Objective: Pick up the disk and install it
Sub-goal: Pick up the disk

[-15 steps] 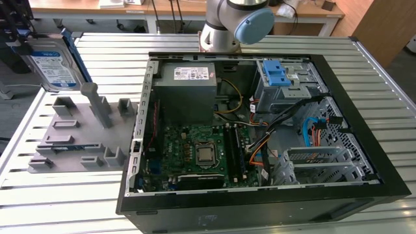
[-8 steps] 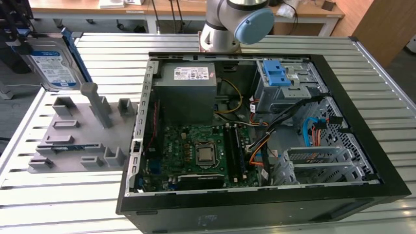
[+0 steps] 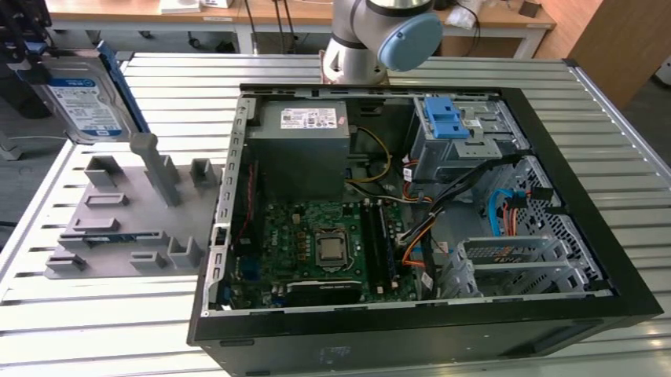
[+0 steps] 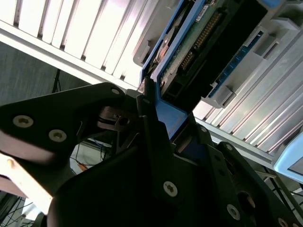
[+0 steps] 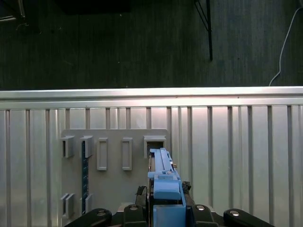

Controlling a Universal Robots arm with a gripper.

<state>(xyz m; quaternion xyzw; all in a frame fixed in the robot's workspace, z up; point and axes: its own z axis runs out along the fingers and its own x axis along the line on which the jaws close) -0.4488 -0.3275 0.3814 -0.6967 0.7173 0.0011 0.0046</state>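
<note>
**Exterior view.** The gripper (image 3: 30, 56) sits high in the corner at the exterior view's left, clamped on the top end of the disk (image 3: 86, 100). The disk hangs below the gripper, tilted, with its white-and-blue label facing the camera and its blue bracket (image 3: 124, 82) along one long edge. Under the gripper, clear of the disk, a grey holder plate (image 3: 115, 228) with upright slots and one tall post lies on the slatted metal table (image 3: 105, 314). Well to the side of the gripper, toward the exterior view's right, stands the open computer case (image 3: 587, 259). Inside it are a motherboard (image 3: 314, 236), a grey power-supply box (image 3: 304, 141) and a metal cage with light-blue tabs (image 3: 449, 118). The arm's base (image 3: 378, 35) rises behind the case.

**Second wrist view.** Taken close in at the gripper (image 4: 158, 116). The black fingers (image 4: 154, 146) are closed tight on the blue bracket. The disk (image 4: 208, 33) runs away from the gripper, showing its green circuit-board side and a row of connector pins. Past the disk are the table slats and pale parts of the holder plate.

**First wrist view.** The gripper (image 5: 165, 213) holds the disk (image 5: 163, 172) edge-on, with black fingers (image 5: 194, 210) on either side of the bracket. The holder plate (image 5: 113, 189) lies directly beyond the gripper, and the disk's far end lines up with one of its open slots (image 5: 155, 142). The table spreads around the plate, with dark floor (image 5: 118, 42) past its edge.
</note>
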